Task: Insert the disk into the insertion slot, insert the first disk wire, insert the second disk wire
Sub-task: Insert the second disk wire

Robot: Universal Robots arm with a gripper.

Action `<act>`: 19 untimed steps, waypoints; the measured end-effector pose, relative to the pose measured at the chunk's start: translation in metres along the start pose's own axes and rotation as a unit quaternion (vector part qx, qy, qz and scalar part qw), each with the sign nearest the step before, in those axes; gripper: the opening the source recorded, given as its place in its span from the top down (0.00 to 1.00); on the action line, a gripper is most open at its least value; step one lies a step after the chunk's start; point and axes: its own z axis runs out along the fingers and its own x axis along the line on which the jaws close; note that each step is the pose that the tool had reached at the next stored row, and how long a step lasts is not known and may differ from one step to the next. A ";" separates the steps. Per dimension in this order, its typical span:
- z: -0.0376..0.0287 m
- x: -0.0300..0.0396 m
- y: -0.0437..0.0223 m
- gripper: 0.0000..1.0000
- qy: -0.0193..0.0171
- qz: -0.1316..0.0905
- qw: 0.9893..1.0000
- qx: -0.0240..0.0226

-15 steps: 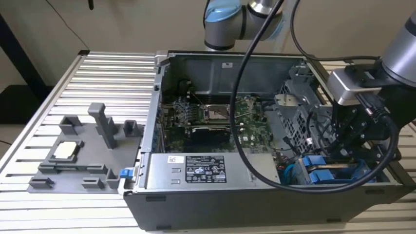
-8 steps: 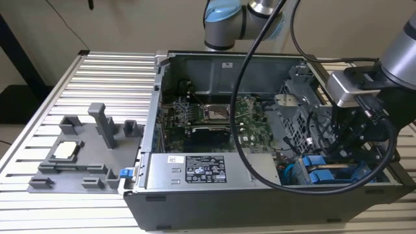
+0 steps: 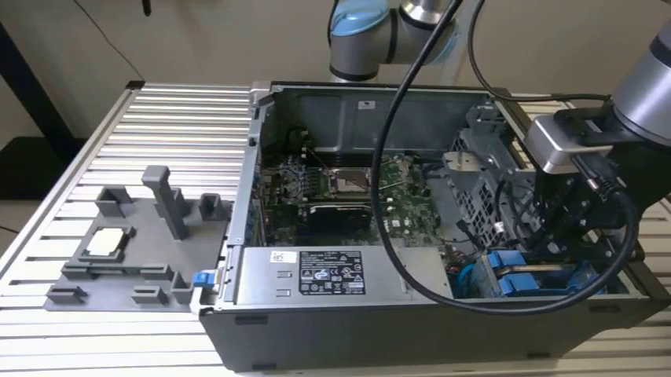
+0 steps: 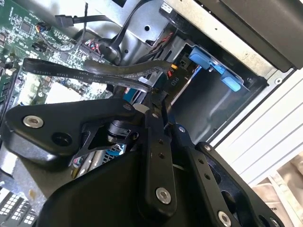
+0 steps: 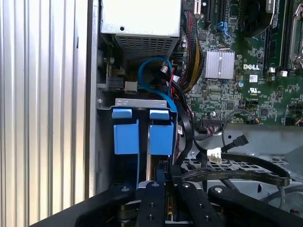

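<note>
Gripper point(image 4: 154, 101): fingers pinched together on a flat black wire point(image 4: 94, 71) near the drive bay.
Disk point(image 5: 142, 135): blue-framed, already seated in the insertion slot point(image 5: 106, 142) beside the power-supply box point(image 3: 314, 271).
Advice: keep the connector square, press gently.

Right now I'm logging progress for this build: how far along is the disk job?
Done, it seems: blue-framed disks already sit in the drive cage, blue tabs showing in the first wrist view. In hand: the gripper is down in the case by that bay, its fingertips pinched at a flat black wire in the second wrist view. Left: that wire's end isn't visibly plugged into a disk.
</note>
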 end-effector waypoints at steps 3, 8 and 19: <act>0.0003 0.0000 0.0000 0.84 0.000 0.000 1.000 0.000; 0.0008 0.0001 0.0000 0.84 0.000 0.000 1.000 0.000; -0.0097 0.0003 0.0000 0.76 -0.002 0.000 1.000 0.000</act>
